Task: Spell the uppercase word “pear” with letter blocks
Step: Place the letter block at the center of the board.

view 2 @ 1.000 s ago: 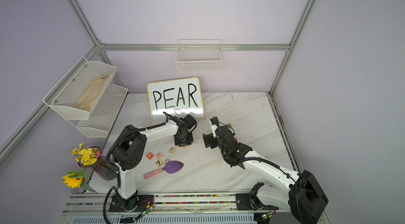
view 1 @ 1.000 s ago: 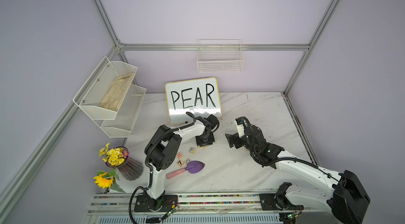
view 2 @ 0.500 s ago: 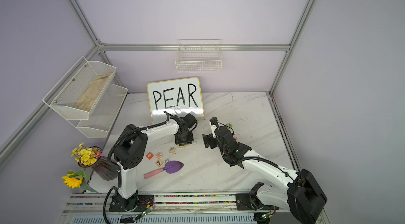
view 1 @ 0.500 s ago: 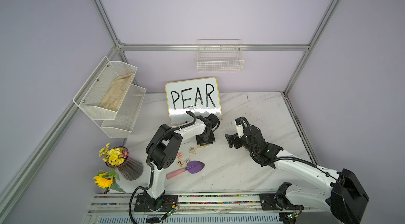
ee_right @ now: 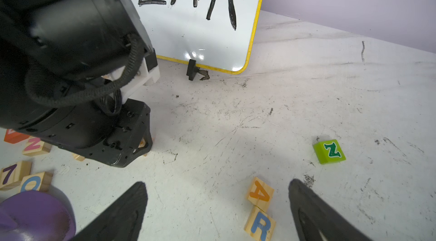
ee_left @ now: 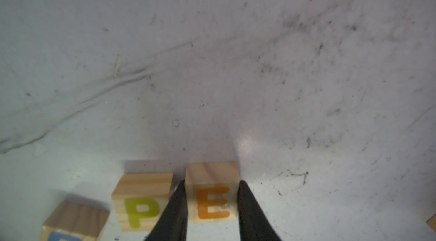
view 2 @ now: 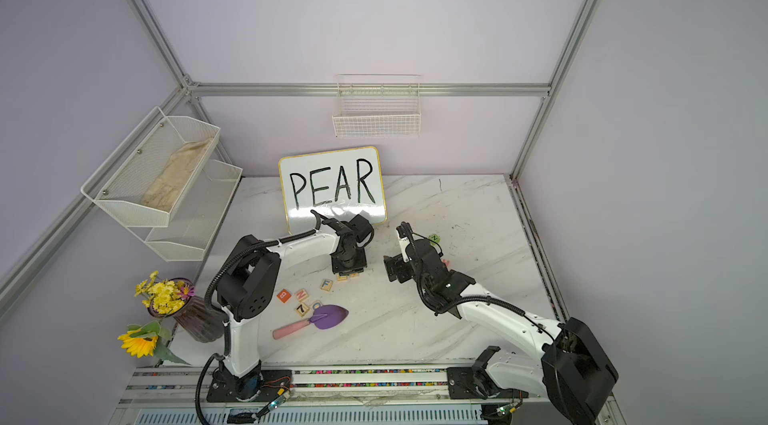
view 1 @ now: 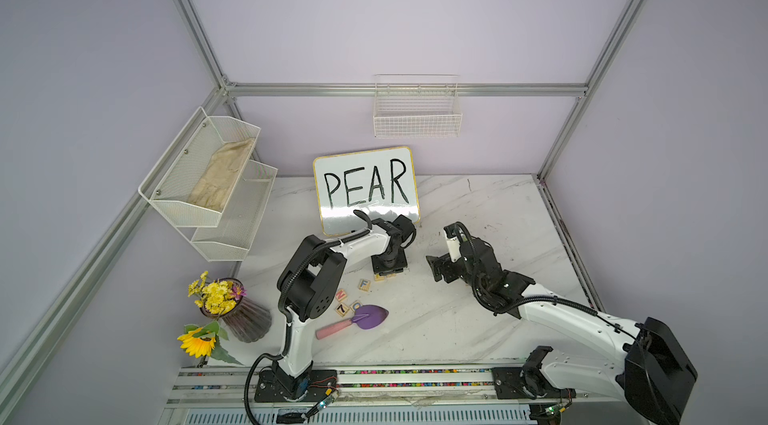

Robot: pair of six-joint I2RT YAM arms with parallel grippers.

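Pale wood, coloured capitals: letter blocks on a white marbled worktop (view 1: 478, 319).

- E block (ee_left: 212, 201): orange letter, face towards the left wrist camera. Clamped between the two black fingers of the left claw (ee_left: 212, 183), one finger flat on each side face. It rests on the worktop.
- P block (ee_left: 141, 204): yellow-green letter, just beside the E block, with one claw finger (ee_left: 174, 209) in the narrow gap between them.
- A block (ee_right: 259, 193): orange letter, lying on the worktop, tilted out of line.
- R block (ee_right: 259, 224): blue letter, touching the A block at its near edge.
- Right claw (ee_right: 218, 183): fingers spread wide apart, holding nothing. In the right wrist view the A and R blocks show between them, nearer one finger, touched by neither.
- Whiteboard (view 1: 368, 190): yellow-edged, propped at the back of the worktop, handwritten PEAR in black. The left claw stands in front of it in both top views.
- Green Z block (ee_right: 330, 151): alone, well apart from the wooden blocks.
- Purple trowel (view 1: 365, 317): pink handle, lying beside loose blocks lettered F (view 1: 364, 285) and N (view 1: 340, 295).
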